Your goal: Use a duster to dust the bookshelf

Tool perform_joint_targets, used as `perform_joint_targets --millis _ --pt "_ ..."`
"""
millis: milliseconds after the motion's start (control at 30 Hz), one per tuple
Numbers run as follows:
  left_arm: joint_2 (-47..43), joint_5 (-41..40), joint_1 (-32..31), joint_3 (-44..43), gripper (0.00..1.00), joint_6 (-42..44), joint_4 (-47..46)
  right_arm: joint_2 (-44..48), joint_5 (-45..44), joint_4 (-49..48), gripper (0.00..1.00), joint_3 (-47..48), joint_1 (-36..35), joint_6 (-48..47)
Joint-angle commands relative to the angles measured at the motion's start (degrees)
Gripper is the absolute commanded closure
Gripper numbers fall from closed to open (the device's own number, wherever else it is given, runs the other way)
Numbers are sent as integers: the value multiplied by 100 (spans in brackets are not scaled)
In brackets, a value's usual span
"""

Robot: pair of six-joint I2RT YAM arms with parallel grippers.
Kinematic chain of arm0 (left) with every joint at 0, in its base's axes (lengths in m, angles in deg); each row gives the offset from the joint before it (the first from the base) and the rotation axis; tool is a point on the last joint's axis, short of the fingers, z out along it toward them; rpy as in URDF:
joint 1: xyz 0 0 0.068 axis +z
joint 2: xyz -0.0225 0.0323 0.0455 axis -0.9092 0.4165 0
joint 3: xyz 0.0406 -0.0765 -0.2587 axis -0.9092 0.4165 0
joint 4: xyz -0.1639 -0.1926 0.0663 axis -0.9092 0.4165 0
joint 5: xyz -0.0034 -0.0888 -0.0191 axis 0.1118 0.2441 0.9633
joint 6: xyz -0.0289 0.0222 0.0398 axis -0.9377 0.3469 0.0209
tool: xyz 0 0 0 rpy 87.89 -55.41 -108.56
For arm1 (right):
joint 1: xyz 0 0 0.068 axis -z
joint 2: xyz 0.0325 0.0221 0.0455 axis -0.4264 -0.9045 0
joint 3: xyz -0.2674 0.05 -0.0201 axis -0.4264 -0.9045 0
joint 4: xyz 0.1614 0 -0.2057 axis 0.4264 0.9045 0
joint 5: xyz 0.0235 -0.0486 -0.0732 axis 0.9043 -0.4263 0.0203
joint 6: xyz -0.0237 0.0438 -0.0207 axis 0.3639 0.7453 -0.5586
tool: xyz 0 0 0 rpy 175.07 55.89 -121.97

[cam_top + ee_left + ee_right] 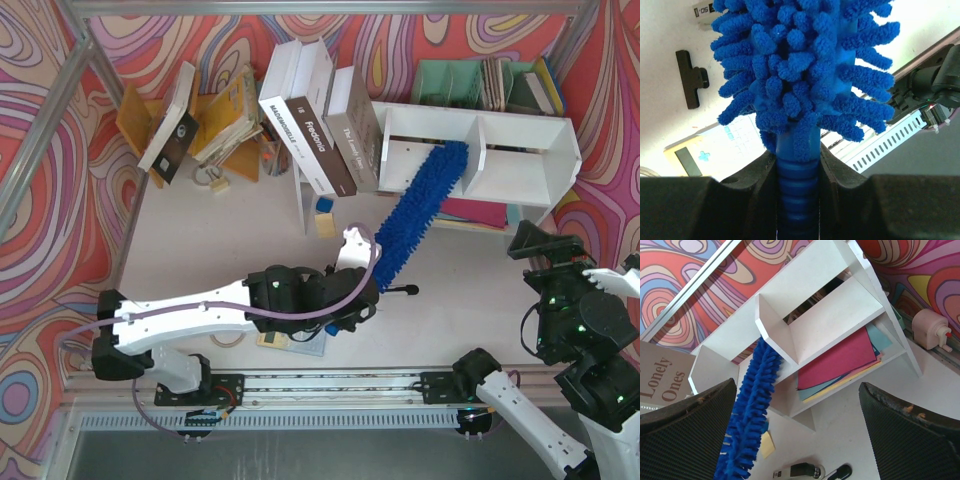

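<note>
Tight hold here: the left gripper (797, 167) is clamped hard on the ribbed blue handle of the duster (420, 205). That handle is all but swallowed, since the wrist view cuts its lower end off at the bottom edge and from overhead the arm covers it. The fluffy head runs up and right from centre frame, its tip inside the left compartment of the bookshelf (520, 130), just beside the central divider; whether the fibres touch the compartment floor is hard to call. Over at the right edge of the overhead view, the right gripper (797, 390) has its fingers spread wide with nothing between them, apart from the shelf. A calculator (715, 150) peeks out at lower left in the left wrist view, partly hidden behind the fluff. On the shelf's lower tier, beneath the right compartment, lies a stack of coloured paper sheets (840, 360), magenta on top. At upper right, behind the shelf, the green file organiser (450, 80) holds books or folders, too small to read.
</note>
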Motion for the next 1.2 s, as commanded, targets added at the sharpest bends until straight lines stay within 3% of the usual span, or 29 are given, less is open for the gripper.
perform_joint_targets --millis 0,267,833,1167 --pt "184 47 15 -437 100 440 -34 47 -30 126 3 43 -11 84" --pt "294 361 34 -591 100 663 -34 14 -47 120 3 76 -18 68" --pt "-1168 1028 -185 96 100 278 908 -100 -60 -28 2 -30 -15 59" --pt "-1032 261 -185 143 100 162 981 -65 -48 11 3 -56 -11 99"
